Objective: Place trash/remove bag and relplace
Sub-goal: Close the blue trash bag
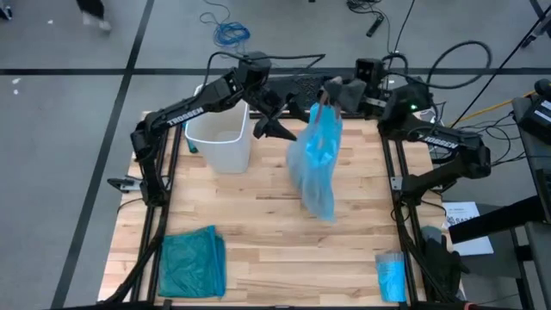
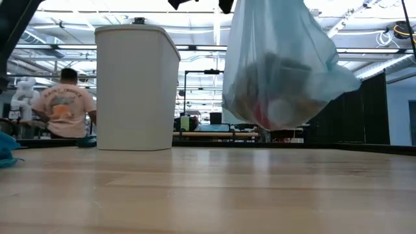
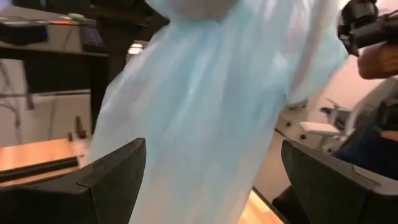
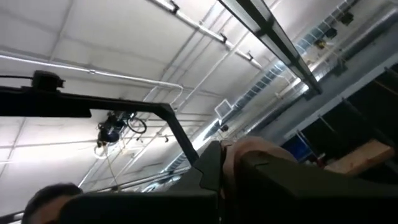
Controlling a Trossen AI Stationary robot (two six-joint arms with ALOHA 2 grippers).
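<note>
From above, your right end effector [image 1: 325,93] grips the bag [image 1: 315,159] over the far worktop [image 1: 258,232]; "TROSSEN" marks both arms. Low down, trash [image 2: 276,107] sags inside, right of the bin [image 2: 136,88]. Your left end effector [image 3: 211,180] gapes beside it.

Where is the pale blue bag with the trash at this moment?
In the high view the bag hangs above the table's middle, held at its top by the right gripper, just right of the white bin; the open left gripper is beside it.
</note>
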